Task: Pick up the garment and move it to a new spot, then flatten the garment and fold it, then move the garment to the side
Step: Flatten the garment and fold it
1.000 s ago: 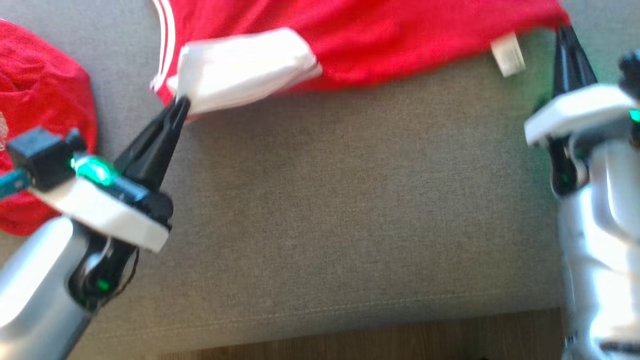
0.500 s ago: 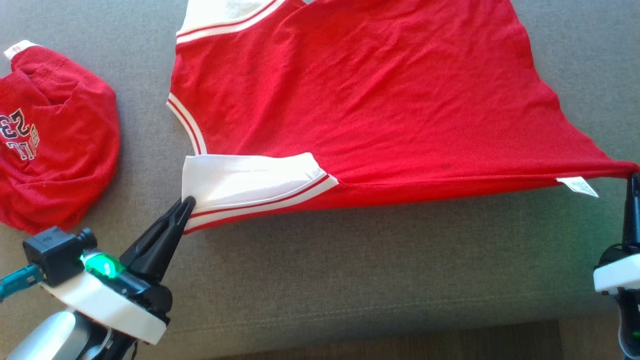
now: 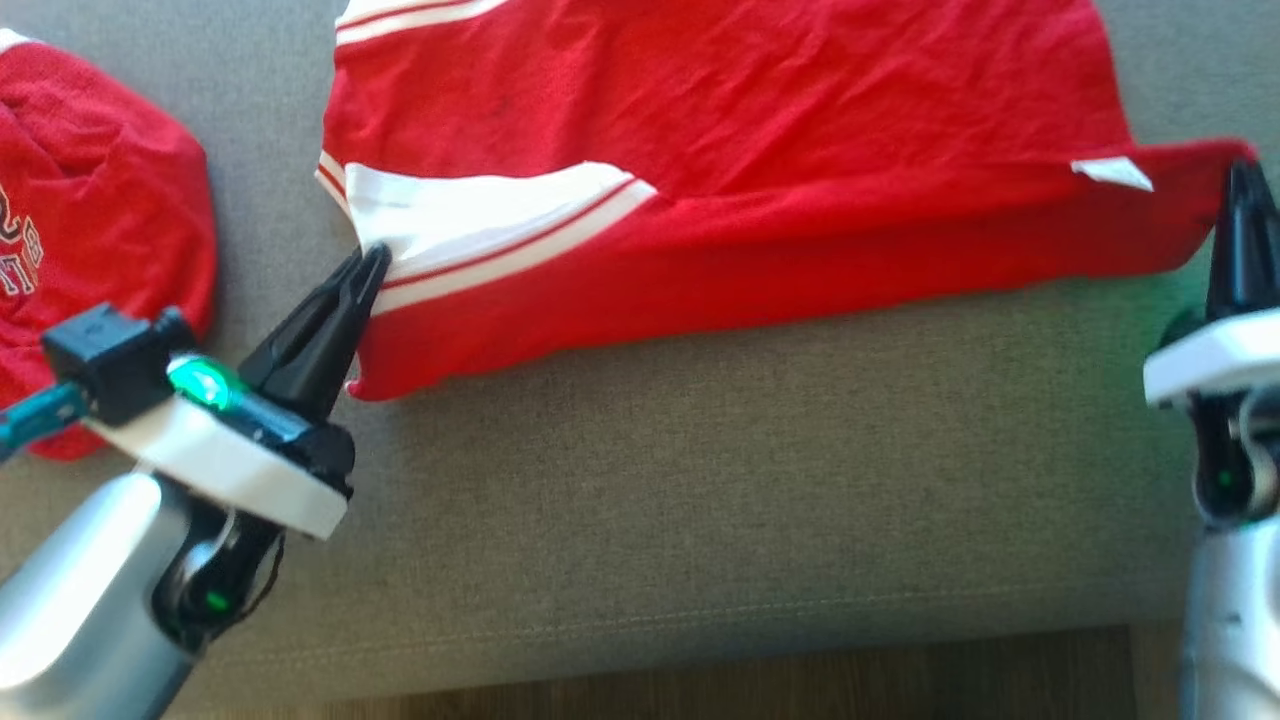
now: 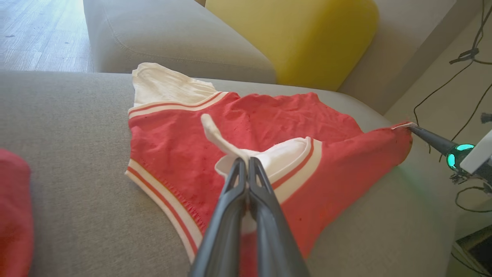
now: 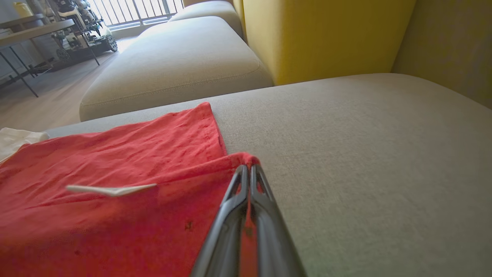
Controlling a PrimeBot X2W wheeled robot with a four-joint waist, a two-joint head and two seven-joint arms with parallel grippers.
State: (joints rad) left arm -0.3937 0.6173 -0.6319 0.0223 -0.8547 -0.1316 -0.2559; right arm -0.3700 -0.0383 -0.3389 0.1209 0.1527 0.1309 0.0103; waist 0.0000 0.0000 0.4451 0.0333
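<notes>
Pinching the red garment (image 3: 720,110) at two points, both pincers are clamped tight: the left gripper (image 3: 372,262) on the white sleeve (image 3: 470,215), the right gripper (image 3: 1243,178) on the red hem corner. The shirt lies on the grey sofa cushion (image 3: 700,450) with its near edge raised. Each bite looks thin, so a hard pull apart might slip the cloth free. Uneven travel could land the fold crooked.

Bare grey sofa cushion (image 3: 700,470) runs open between the left gripper (image 3: 372,258) and the right gripper (image 3: 1243,175), from the red garment's (image 3: 720,110) near fold to the seat's front edge. 1 crumpled red shirt (image 3: 100,200) lies just outside the left gripper, and a yellow cushion (image 4: 292,38) stands at the seat's far side.
</notes>
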